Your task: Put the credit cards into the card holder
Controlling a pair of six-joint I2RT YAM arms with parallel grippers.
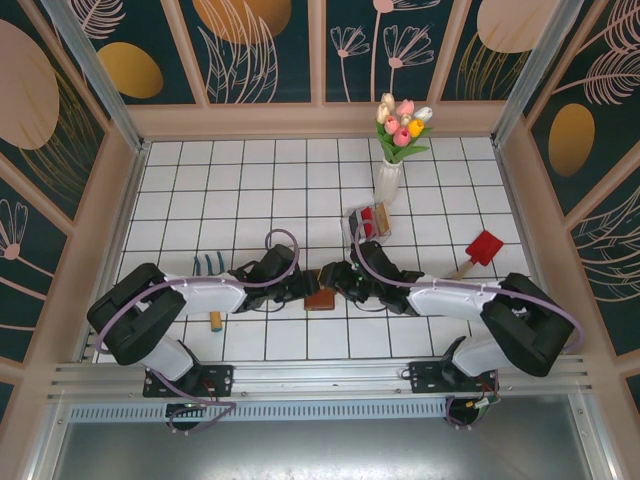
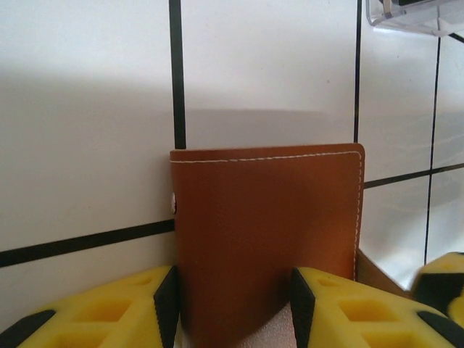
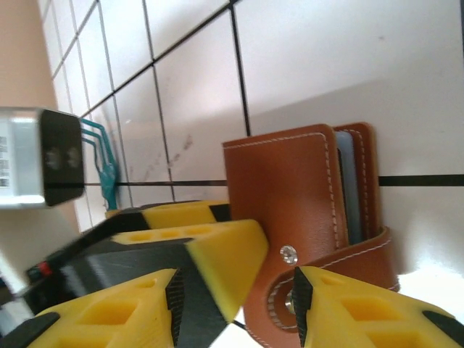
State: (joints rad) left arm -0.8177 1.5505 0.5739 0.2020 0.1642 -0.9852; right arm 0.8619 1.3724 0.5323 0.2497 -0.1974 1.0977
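The brown leather card holder (image 1: 320,299) stands on the tiled floor between the two arms. My left gripper (image 2: 233,304) is part open, with the card holder (image 2: 268,217) between its fingers. My right gripper (image 3: 238,304) is open beside the card holder (image 3: 290,188). Its right pad sits by the clasp tab (image 3: 341,268), and a yellow finger of the left gripper pokes into the gap. Grey-blue inner pockets (image 3: 345,185) show at the wallet's edge. Red credit cards (image 1: 367,217) lie in a clear box behind.
A white vase of tulips (image 1: 390,170) stands behind the clear box (image 2: 409,16). A red toy shovel (image 1: 481,250) lies at the right, a teal object (image 1: 208,263) and a small tan piece (image 1: 215,320) at the left. Panel walls enclose the tiled floor.
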